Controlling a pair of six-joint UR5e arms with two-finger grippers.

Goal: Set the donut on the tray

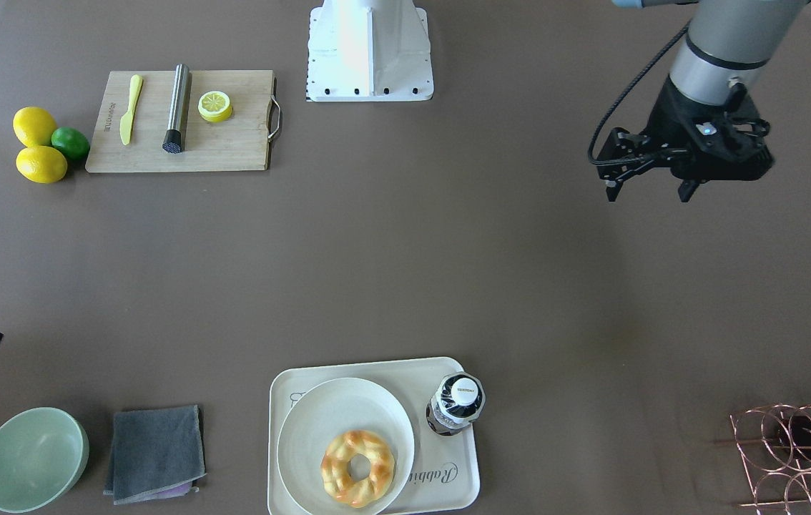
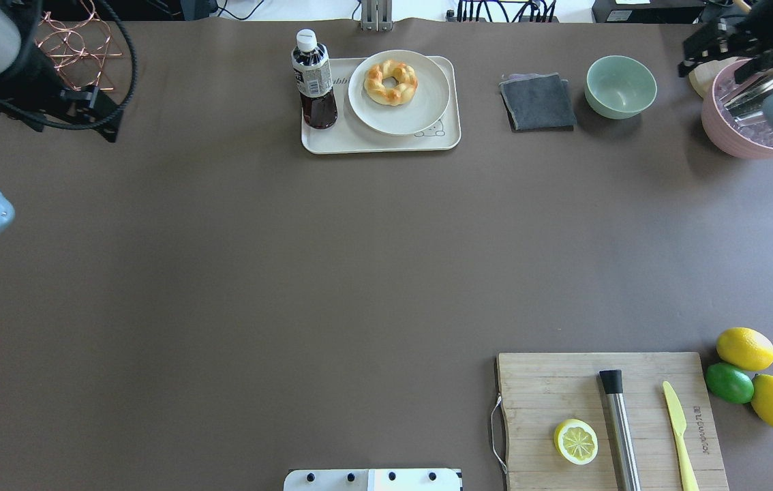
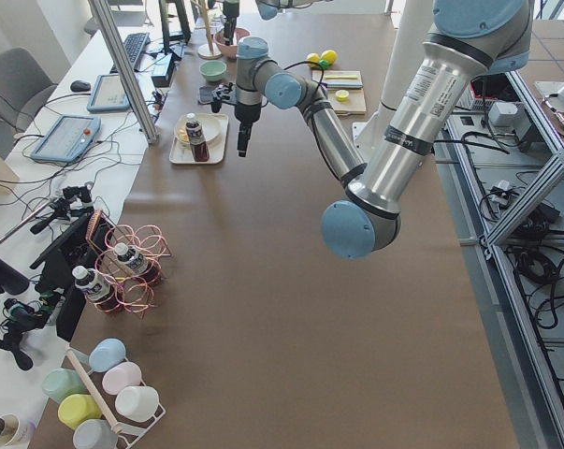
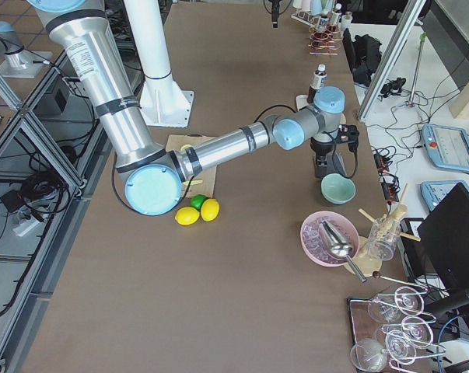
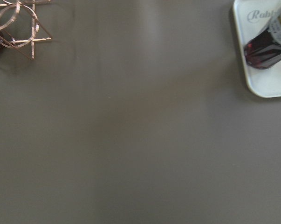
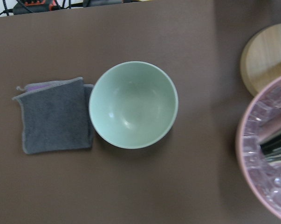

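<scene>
Front-facing: finds the donut (image 1: 340, 468) lying on the round white plate (image 1: 320, 415), itself set on the tray (image 1: 459, 493) beside an upright bottle (image 1: 457, 404). Puts the left end effector (image 1: 650, 190) well apart from all of these, up in the air over the bare surface (image 1: 448, 250), fingers spread wide, gripping nothing.

Overhead: gives the same stack at the far edge, with little bare tray left around the plate. Likely trouble, then: knocking the bottle over on the way in, dragging or tipping the plate while pinching the glossy ring, or setting the donut half on the rim for want of room.

Exterior left: shows the left arm (image 3: 394, 140) bent sharply at the elbow, forearm reaching out, tool hanging straight down off the bottle side of the tray.

Exterior right: shows the right arm (image 4: 218, 151) stretched long across the surface, with the right end effector (image 4: 327, 167) pointing down over a green bowl (image 4: 337, 189). Cannot tell its opening from here, but the overhead view shows it open.

Left wrist: catches only a tray corner, the bottle's base and a copper wire rack (image 5: 17, 21); no fingers.

Right wrist: looks down on the bowl and a grey cloth (image 6: 56, 116); no fingers either.
</scene>
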